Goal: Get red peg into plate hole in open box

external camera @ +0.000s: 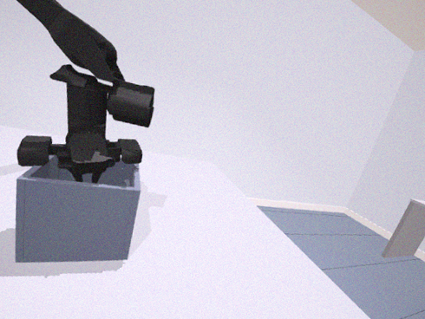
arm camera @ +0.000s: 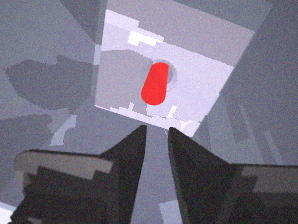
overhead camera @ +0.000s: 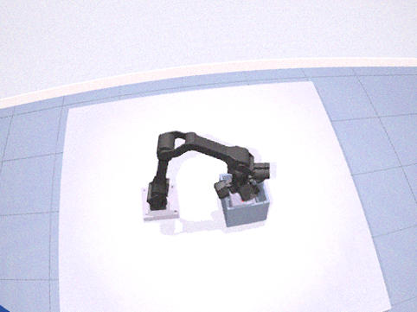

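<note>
The red peg [arm camera: 153,87] [overhead camera: 243,201] is inside the box, beyond the fingertips in the wrist view, with a gap between it and them. Its far end overlaps the left part of the round hole [arm camera: 171,75] in the pale plate [arm camera: 205,82]; whether it is in the hole or only over it I cannot tell. The gripper [arm camera: 158,129] [external camera: 86,179] is slightly open and empty, its fingertips down inside the open grey-blue box [overhead camera: 247,216] [external camera: 77,225]. The box's front wall hides the peg in the exterior view.
The box walls stand close around the fingers, and the wide finger carriages are at rim height. The arm's base plate [overhead camera: 161,214] is left of the box on the white table [overhead camera: 208,276]. A desk [external camera: 408,228] stands far off at the right in the exterior view.
</note>
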`<state>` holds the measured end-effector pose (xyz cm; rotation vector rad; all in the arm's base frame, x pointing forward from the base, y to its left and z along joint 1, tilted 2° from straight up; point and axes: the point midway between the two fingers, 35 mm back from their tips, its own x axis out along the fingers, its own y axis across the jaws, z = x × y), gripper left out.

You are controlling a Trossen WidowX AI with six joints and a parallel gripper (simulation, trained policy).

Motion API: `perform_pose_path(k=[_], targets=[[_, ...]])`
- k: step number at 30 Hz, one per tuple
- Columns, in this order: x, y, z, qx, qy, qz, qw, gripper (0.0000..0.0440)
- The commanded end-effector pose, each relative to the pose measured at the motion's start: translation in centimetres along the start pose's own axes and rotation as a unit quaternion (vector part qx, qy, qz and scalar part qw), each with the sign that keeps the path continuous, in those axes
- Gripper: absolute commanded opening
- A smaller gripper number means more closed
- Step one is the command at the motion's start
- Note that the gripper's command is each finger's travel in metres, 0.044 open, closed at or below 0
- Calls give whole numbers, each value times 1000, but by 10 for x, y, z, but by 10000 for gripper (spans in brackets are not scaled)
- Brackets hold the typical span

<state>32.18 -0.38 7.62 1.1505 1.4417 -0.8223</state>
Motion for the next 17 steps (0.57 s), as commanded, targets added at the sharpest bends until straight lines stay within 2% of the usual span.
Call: perform_pose_path(k=[1, 17], targets=[[8, 0, -6, 4, 15, -11, 1000, 88], [6, -5, -19, 12, 33, -33, 999, 87]])
